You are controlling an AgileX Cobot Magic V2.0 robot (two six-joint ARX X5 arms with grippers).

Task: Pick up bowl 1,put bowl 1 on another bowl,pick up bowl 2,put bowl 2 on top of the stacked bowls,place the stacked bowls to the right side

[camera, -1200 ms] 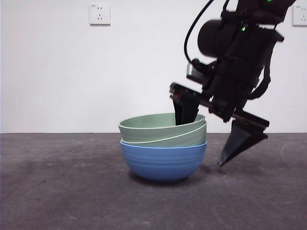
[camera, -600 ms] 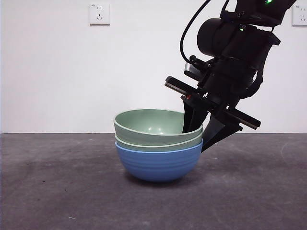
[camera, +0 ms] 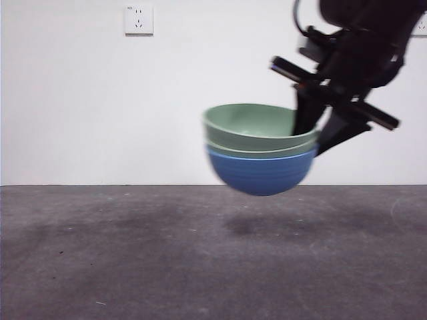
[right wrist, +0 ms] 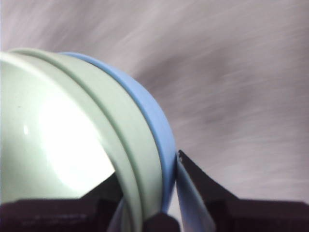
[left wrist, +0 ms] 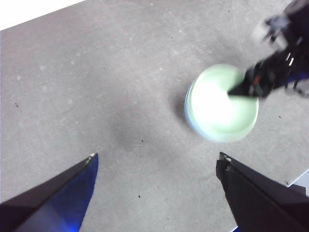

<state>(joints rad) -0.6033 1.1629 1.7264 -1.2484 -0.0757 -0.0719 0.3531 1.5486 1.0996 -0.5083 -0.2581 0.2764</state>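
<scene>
Above the surface [camera: 133, 253], the right gripper [camera: 319, 133] has its jaws closed on one side of the stack's [camera: 260, 150] rim, carrying it in the air. With the hold so one-sided, the stack could tip or slip out, or the green bowls [camera: 257, 130] could shift inside the blue bowl [camera: 260, 173]. The left gripper [left wrist: 157, 166] waits high, jaws wide and empty.

Right tool gripping the stack rim in the air; left tool waiting with jaws apart.

The right tool [camera: 319, 137] comes in from the upper right of the front view, its dark arm slanting down and to the left. Its two black jaws are closed over the near rim of the stack [camera: 260, 150], one inside the top bowl, the other against the blue outer wall, as the right wrist view also shows [right wrist: 166, 193]. The stack hangs clear of the desk [camera: 200, 253]. The left tool [left wrist: 157, 166] is held high above the desk, well apart from the stack, its two jaws spread wide with nothing between them.
</scene>
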